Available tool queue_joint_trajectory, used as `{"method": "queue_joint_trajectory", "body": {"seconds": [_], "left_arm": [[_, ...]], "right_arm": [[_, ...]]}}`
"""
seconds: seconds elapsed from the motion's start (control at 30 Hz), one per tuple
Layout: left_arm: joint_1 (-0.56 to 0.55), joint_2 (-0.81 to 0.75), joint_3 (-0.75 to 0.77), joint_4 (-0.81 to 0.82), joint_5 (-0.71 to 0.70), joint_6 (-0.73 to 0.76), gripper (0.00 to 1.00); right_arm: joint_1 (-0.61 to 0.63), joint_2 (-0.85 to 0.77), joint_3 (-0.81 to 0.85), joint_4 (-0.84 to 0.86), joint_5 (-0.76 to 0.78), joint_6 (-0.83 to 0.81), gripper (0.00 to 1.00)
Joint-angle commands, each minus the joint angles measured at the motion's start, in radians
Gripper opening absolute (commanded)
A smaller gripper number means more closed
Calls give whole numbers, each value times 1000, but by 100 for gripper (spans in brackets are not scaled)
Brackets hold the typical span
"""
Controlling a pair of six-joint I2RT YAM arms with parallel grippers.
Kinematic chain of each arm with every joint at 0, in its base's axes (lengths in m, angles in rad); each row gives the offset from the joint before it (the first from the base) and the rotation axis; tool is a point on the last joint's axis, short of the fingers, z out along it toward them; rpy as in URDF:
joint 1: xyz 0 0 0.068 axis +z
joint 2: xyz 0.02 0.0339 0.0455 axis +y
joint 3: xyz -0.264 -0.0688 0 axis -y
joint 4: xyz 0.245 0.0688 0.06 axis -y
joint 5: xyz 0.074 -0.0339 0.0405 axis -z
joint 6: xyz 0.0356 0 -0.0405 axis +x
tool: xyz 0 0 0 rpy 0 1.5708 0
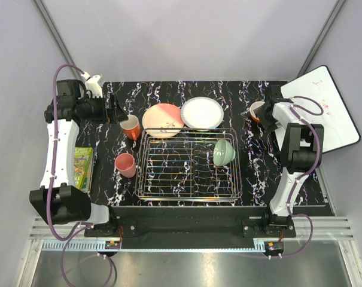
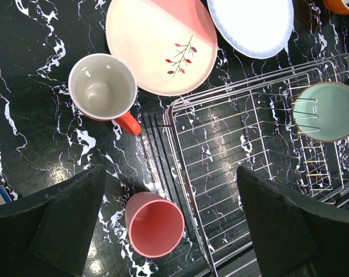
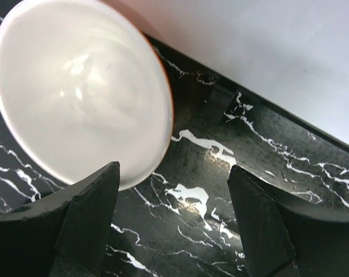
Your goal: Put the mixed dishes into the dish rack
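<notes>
The silver wire dish rack [image 1: 186,197] stands mid-table, with the pale green bowl [image 1: 224,152] in its right end. Behind it lie the pink-and-peach plate [image 1: 163,119] and the white plate [image 1: 201,112]. The orange mug [image 1: 131,127] and the smaller pink mug [image 1: 125,164] stand left of the rack. My left gripper [image 1: 118,112] is open and empty, high above both mugs; its view shows the pink mug [image 2: 156,224] between the fingers, far below. My right gripper [image 3: 174,213] is open, its left finger [image 3: 87,219] over the rim of the orange bowl [image 3: 82,92].
A green book [image 1: 83,167] lies at the table's left edge. A white board [image 1: 321,107] leans off the right edge beside the right arm. Grey walls close in the back and sides.
</notes>
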Motion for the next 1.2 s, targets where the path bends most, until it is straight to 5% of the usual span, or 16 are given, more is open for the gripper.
{"method": "queue_joint_trajectory", "body": {"seconds": [0.0,0.3,0.47,0.73,0.93,1.17], "left_arm": [[6,-19,6,31,-2,12,99],[6,-22,4,28,9,12,99],[6,-25,6,26,15,17,99],[6,-27,-2,23,10,21,99],[6,-18,-6,25,7,33,99],[6,28,13,28,24,40,99]], "right_arm": [[-15,31,43,13,53,-5,79],[-22,65,48,13,98,-34,58],[-22,74,54,13,103,-56,29],[-20,65,58,17,83,-85,2],[76,-127,-4,20,157,-192,0],[394,-386,-67,-61,527,-381,0]]}}
